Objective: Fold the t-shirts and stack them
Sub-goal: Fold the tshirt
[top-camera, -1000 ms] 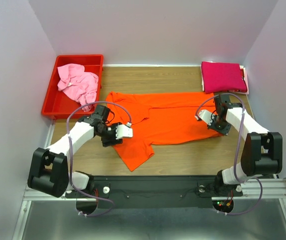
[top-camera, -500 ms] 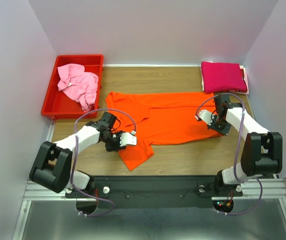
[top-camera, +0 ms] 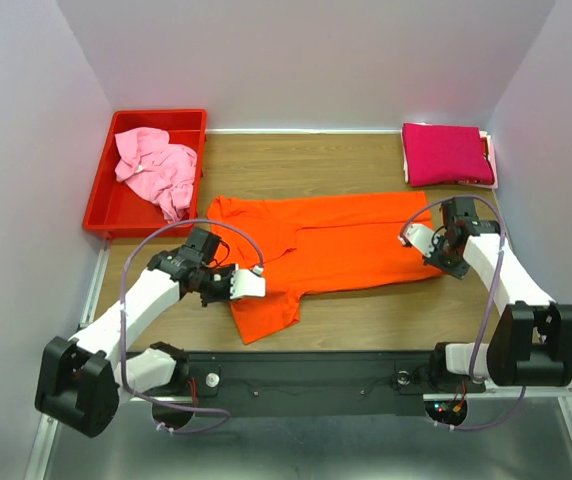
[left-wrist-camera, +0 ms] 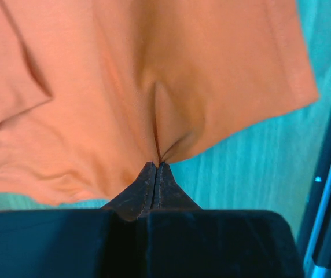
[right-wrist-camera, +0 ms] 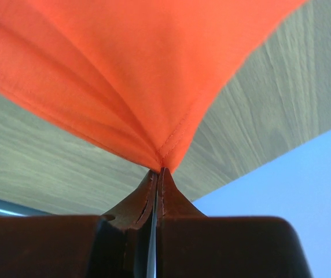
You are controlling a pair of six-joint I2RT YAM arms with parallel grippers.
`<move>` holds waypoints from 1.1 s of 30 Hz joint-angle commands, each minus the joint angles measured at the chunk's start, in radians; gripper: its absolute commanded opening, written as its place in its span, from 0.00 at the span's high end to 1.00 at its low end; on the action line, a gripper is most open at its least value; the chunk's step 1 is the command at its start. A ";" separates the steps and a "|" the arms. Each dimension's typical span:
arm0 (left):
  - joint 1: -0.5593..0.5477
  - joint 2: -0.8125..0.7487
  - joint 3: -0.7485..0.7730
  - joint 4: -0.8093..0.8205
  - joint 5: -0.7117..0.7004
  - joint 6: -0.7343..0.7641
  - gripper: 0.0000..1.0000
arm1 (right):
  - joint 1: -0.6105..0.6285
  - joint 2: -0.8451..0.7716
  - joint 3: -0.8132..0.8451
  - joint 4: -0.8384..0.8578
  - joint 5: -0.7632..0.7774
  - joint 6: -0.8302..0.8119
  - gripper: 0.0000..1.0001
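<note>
Red bin [top-camera: 101,215]: it stands at the far left corner of the table. The light pink shirt [top-camera: 154,168] lies crumpled inside, and one end reaches toward the near rim.
Left gripper [top-camera: 256,286]: the jaws are pressed together on a small pinch of the orange shirt [top-camera: 336,235], at its left near part. The cloth puckers at the tips.
Orange shirt: it lies spread across the middle of the table [top-camera: 366,305], with the long side going left to right. I judge it soft, light and limp, so it follows only where it is pinched and sags elsewhere. Hems and corners give the best hold.
Right gripper [top-camera: 409,239]: the jaws are closed on the stitched hem at the right near corner, and the cloth rises like a tent.
Magenta shirt [top-camera: 446,152]: it lies folded at the far right corner.
Room: there is bare wood behind and in front of the orange shirt. The side walls are close, and the near sleeve lies just beside the front rail.
</note>
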 commanded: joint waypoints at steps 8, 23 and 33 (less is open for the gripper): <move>0.073 -0.040 0.164 -0.167 0.063 -0.023 1.00 | -0.023 -0.009 0.071 -0.061 -0.040 -0.096 0.99; 0.206 0.330 0.489 -0.131 0.136 0.057 1.00 | -0.023 0.399 0.453 -0.059 -0.055 -0.141 0.99; 0.246 0.502 0.530 -0.048 0.127 0.034 0.78 | -0.023 0.609 0.637 -0.058 -0.075 -0.075 0.58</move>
